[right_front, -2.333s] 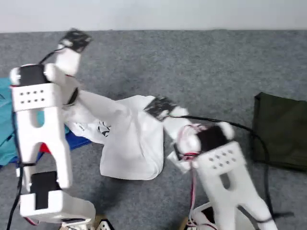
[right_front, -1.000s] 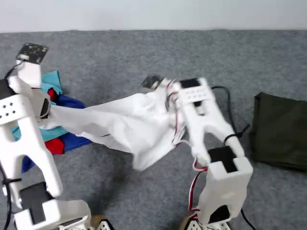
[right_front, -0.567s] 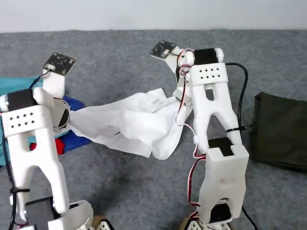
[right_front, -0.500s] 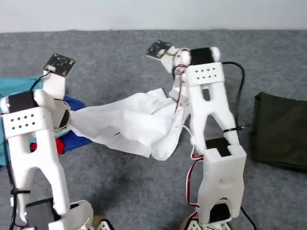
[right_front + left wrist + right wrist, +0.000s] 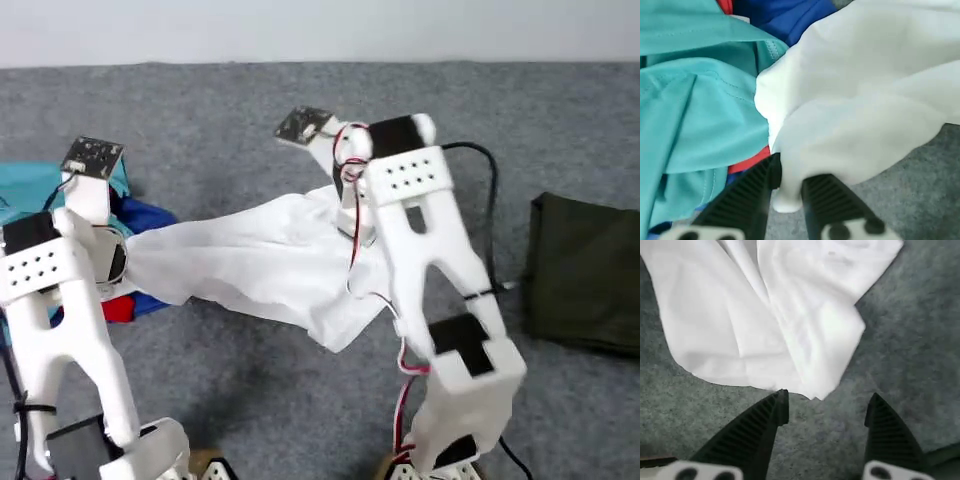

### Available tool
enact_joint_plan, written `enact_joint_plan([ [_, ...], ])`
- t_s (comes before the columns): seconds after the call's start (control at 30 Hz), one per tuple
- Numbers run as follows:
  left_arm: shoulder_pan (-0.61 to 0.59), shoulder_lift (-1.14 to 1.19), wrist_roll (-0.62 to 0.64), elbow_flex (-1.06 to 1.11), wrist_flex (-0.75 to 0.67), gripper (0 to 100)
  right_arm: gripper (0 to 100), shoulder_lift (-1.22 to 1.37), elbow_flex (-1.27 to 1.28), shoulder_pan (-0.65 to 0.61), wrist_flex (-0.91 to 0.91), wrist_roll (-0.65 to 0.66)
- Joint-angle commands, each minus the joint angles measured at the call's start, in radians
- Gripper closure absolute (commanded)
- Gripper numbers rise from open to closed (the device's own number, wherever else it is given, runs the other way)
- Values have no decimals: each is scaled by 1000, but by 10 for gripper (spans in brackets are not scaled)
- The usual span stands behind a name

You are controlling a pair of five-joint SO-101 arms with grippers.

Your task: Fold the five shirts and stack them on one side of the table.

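High view: a white shirt (image 5: 260, 265) is seen stretched across the middle of the grey table covering (image 5: 220, 110), drawn out between the left arm (image 5: 50, 290) and the right arm (image 5: 410, 200). Its left end is raised off the surface at the left arm, and its lower edge sags to a point in front of the right arm's base. A dark green shirt (image 5: 585, 275), folded flat, is laid at the far right side of the table, well apart from the white one. At the left edge a heap is formed by a teal shirt (image 5: 25, 185), a blue shirt (image 5: 150, 215) and a red cloth (image 5: 115, 310), with the white shirt's left end passing over them.

In the left wrist view, the left gripper (image 5: 790, 175) is shown clenched on a bunched corner of the white shirt (image 5: 865, 100), the cloth being pinched between the two dark fingers. The teal shirt (image 5: 695, 115), the blue shirt (image 5: 785, 15) and a strip of the red cloth (image 5: 747, 162) are seen just behind it.

In the right wrist view, the right gripper (image 5: 829, 396) is shown released, its jaws spread wide above the grey covering. The white shirt (image 5: 765, 315) is spread ahead of it, a corner of the hem lying close to the fingertips; contact with the nearer finger cannot be made out with certainty.
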Motion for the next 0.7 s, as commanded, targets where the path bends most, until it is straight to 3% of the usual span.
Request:
enact_joint_plan([
  [0.0, -18, -48, -14, 10, -43, 986, 744, -148, 2, 35, 45, -12],
  [0.27, -20, -48, -14, 24, -49, 986, 743, -331, 345, -85, 45, -21],
  [0.43, -20, -41, -11, 24, -49, 986, 743, -354, 539, -203, 36, -138],
  [0.67, -20, -41, -11, 25, -49, 986, 705, -254, 680, -344, -150, -199],
])
